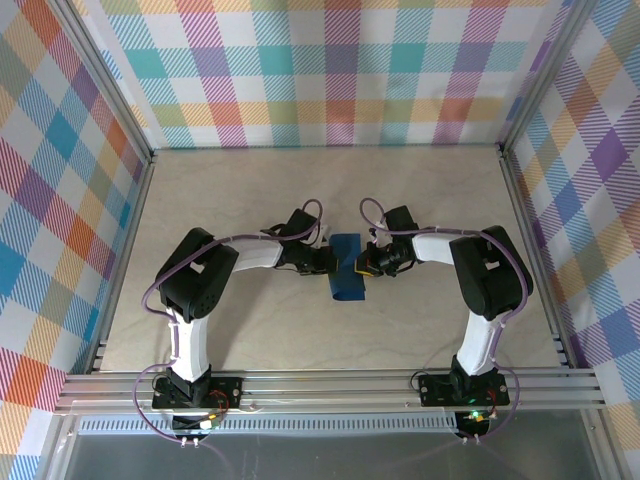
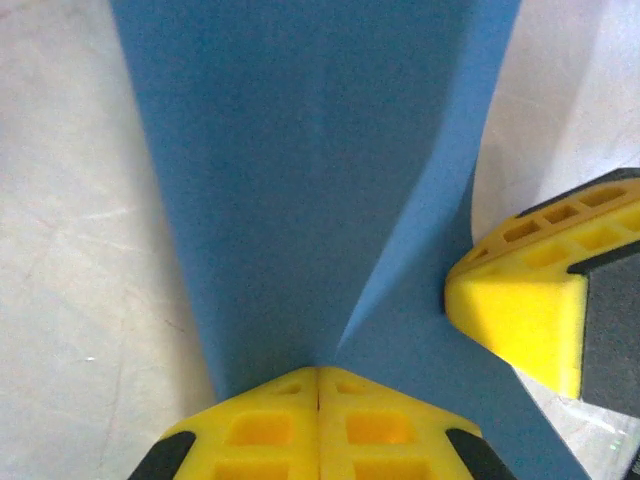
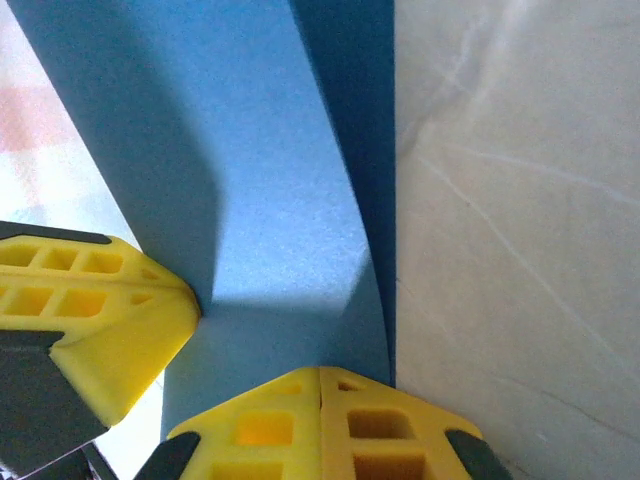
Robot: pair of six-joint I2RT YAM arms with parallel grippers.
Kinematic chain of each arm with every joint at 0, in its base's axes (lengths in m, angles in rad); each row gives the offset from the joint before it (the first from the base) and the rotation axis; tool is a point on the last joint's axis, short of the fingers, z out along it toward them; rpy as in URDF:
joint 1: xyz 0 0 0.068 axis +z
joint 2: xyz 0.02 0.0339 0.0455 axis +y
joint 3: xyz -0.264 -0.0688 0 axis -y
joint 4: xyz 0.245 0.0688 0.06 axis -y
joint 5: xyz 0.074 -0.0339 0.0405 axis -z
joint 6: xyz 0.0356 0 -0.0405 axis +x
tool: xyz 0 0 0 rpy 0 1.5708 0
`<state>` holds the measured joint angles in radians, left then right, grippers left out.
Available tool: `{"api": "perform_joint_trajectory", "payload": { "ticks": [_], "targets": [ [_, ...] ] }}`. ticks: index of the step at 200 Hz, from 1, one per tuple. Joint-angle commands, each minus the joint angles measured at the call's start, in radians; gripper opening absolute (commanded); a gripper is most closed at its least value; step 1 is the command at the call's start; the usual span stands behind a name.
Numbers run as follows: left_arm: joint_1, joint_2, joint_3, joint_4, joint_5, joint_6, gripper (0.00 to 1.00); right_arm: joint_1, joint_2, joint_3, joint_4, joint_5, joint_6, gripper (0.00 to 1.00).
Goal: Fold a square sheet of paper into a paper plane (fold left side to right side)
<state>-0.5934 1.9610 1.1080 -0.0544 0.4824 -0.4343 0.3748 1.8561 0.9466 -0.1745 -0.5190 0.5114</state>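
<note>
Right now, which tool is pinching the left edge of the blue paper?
The left tool, shut on that edge; the right tool presses down on the paper near the opposite edge.

— What carries everything?
— A pale beige, faintly veined flat worktop (image 1: 250, 200).
— And lying on it?
— A thin dark-blue sheet of paper (image 1: 348, 285), near the middle, well apart from every edge (one side lifts off the surface; the rest lies flat).

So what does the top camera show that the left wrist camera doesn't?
Top view: both arms base to wrist, the plaid walls, the whole outline of the paper. Left wrist view: the left gripper shut on the paper's edge, a fold rising from its tips. Both: the blue paper, the beige table, the right gripper beside it.
</note>
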Motion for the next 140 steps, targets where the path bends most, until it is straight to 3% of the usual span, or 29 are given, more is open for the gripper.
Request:
{"api": "perform_joint_trajectory", "payload": {
  "ticks": [1,81,140],
  "targets": [
    [0.020,0.014,-0.025,0.016,0.015,0.001,0.07,0.002,0.068,-0.028,-0.121,0.163,-0.026,0.00],
    [0.064,-0.099,-0.076,0.020,0.038,0.043,0.04,0.002,0.052,-0.027,-0.106,0.134,-0.021,0.00],
    [0.005,-0.069,-0.036,0.083,0.110,-0.015,0.03,0.002,0.055,-0.023,-0.101,0.133,-0.015,0.00]
  ]
}}
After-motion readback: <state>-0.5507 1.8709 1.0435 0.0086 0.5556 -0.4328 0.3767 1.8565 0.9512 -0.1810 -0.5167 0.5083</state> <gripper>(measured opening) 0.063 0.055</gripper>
